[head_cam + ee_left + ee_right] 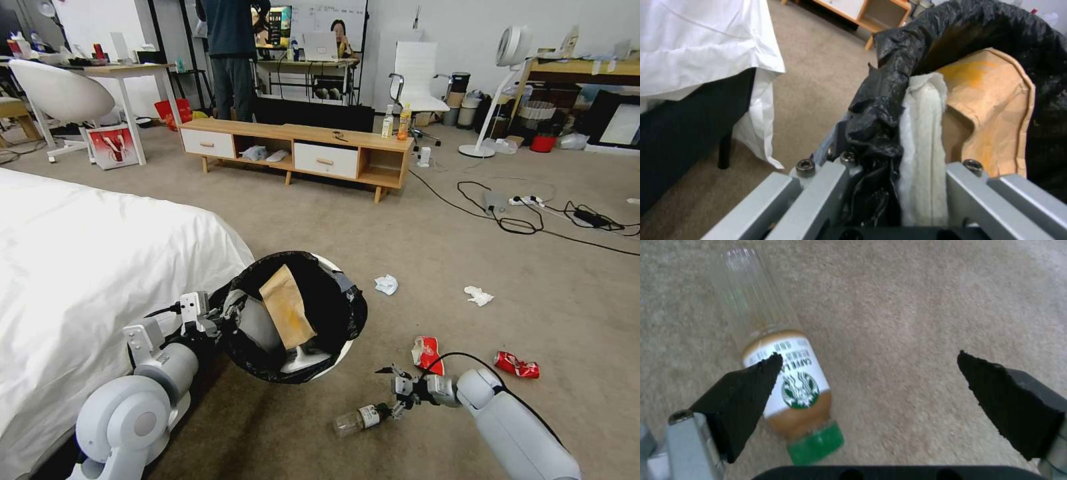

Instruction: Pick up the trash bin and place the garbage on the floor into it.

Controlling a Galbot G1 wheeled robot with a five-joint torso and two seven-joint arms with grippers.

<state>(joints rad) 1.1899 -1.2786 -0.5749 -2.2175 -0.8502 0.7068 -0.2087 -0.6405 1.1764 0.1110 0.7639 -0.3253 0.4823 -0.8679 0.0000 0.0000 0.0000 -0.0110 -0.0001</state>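
Probably a lab's mock bedroom: bed (80, 267), desks (127, 73).

Beige carpet floor (400, 240) is carrying the litter, placed here from the green-capped bottle (355, 419). The bottle is lying on its side. Right of it the red-white wrapper (425, 352) and crushed red can (516, 365) are resting; beyond those, two crumpled white tissues (386, 285) (478, 295) are lying, black cables (527, 217) trailing farther off.

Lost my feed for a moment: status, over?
Left gripper clamped on trash bin rim, paper bag inside. Right gripper open over green-capped bottle on carpet. Nothing blocking.
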